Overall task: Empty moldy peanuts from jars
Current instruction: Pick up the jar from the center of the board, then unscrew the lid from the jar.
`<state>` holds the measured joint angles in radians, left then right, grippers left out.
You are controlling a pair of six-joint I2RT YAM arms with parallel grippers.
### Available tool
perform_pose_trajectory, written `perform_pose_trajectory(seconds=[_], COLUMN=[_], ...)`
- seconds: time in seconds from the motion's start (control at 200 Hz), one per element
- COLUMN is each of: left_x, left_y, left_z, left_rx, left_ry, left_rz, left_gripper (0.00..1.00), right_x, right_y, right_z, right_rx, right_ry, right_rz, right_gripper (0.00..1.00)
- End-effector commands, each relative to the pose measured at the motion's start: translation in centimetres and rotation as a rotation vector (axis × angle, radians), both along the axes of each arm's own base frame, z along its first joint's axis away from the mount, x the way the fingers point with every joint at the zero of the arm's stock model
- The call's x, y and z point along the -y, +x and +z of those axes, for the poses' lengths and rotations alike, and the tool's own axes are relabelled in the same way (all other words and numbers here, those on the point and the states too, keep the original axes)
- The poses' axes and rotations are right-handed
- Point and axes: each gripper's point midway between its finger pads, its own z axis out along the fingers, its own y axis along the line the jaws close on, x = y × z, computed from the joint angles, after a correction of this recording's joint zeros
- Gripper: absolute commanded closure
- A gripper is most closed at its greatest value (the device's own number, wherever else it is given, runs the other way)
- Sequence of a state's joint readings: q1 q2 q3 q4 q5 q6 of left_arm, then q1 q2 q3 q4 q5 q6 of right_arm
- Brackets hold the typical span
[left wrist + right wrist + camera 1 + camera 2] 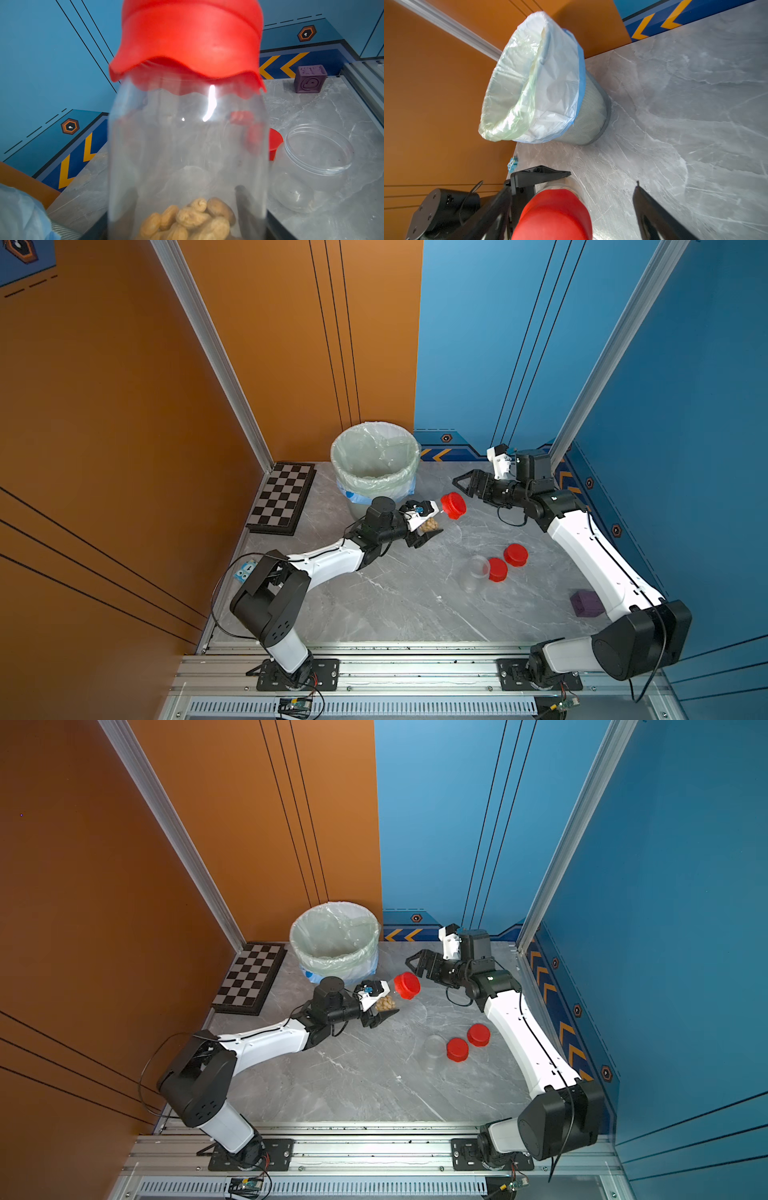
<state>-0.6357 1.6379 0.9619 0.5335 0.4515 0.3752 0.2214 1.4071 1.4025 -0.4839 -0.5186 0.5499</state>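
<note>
My left gripper [430, 524] [384, 1002] [185, 218] is shut on a clear jar [434, 522] [187, 145], held off the table just in front of the bin. The jar lies sideways with its red lid [453, 505] [406, 985] [191, 41] on, pointing at the right arm. Tan moldy peanuts [429, 525] [187, 218] sit at its base, between the fingers. My right gripper [461, 486] [417, 966] [569, 199] is open. In the right wrist view the lid [554, 214] lies between its spread fingers with gaps on both sides.
An open empty jar [478, 568] [318, 153] stands on the table beside two red lids [497, 569] [515, 554]. The bag-lined bin [336, 456] [542, 83] stands at the back, a chessboard [282, 497] to its left. A purple cube [586, 603] [309, 79] sits near the right arm.
</note>
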Motion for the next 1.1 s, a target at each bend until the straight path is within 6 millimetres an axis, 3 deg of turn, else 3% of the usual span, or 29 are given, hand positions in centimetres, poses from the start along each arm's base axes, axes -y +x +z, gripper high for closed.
perform_pose_trajectory(seconds=[0.0,0.14,0.385,0.661,0.871,1.096], left_x=[-0.8,-1.0,-0.3,0.1,0.2,0.7], left_y=[0.1,0.1,-0.3,-0.4,-0.2,-0.3], left_z=[1.5,1.5,0.3,0.1,0.4,0.5], left_rx=[0.048,0.093,0.177,0.196,0.204,0.207], left_ry=[-0.008,0.042,0.161,0.180,0.180,0.178], left_rz=[0.037,0.065,0.101,0.104,0.103,0.093], left_gripper=[0.54,0.54,0.54,0.54,0.54,0.54], right_x=[1.8,0.8,-1.3,-0.9,-1.6,-2.1], right_y=[-2.0,-4.0,-5.5,-6.8,-7.6,-6.6], right_z=[1.1,2.0,1.0,-2.4,-3.4,-4.5], right_rx=[-0.079,-0.191,-0.384,-0.504,-0.525,-0.533], right_ry=[-0.011,0.148,0.286,0.193,0.158,0.134], right_rz=[-0.074,-0.055,-0.041,-0.064,-0.032,-0.032], right_gripper=[0.15,0.19,0.19,0.22,0.19,0.18])
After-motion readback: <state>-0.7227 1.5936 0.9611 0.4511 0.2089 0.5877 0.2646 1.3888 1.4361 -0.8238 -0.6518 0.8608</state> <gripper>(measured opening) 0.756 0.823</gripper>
